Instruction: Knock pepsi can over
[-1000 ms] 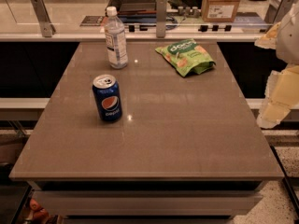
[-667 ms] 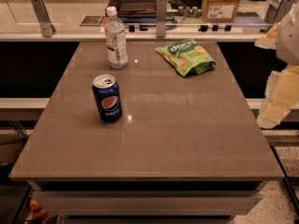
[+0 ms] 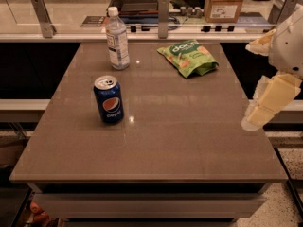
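Note:
The pepsi can [image 3: 109, 100] stands upright on the left half of the brown table [image 3: 189, 126]. It is dark blue with a silver top and the round Pepsi logo facing me. My gripper [image 3: 262, 110] hangs at the right edge of the view, beside the table's right edge, pale yellow-white and pointing down-left. It is far to the right of the can and touches nothing.
A clear plastic bottle with a white cap [image 3: 117, 39] stands upright behind the can. A green snack bag [image 3: 188, 56] lies at the back right of the table. A counter with a cardboard box [image 3: 226, 3] runs behind the table.

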You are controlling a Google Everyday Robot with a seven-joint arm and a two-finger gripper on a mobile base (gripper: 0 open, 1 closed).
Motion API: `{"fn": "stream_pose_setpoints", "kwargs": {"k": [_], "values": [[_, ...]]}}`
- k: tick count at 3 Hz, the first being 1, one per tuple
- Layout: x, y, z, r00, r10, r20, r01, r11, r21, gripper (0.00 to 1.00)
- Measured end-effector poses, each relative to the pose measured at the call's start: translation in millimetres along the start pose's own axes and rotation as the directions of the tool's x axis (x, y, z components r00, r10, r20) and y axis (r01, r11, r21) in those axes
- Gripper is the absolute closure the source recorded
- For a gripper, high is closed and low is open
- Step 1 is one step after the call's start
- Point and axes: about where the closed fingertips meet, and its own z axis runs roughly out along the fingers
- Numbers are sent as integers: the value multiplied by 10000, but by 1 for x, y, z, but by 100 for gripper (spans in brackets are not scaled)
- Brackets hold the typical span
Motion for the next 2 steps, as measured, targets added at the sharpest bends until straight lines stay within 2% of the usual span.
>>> {"fn": "stream_pose_setpoints", "kwargs": {"k": [1,2], "values": [[-21,1,22,9868,340,1582,-320,9994,-149,0],[-47,-2,42,9400,611,3355,-558,9981,-254,0]]}}
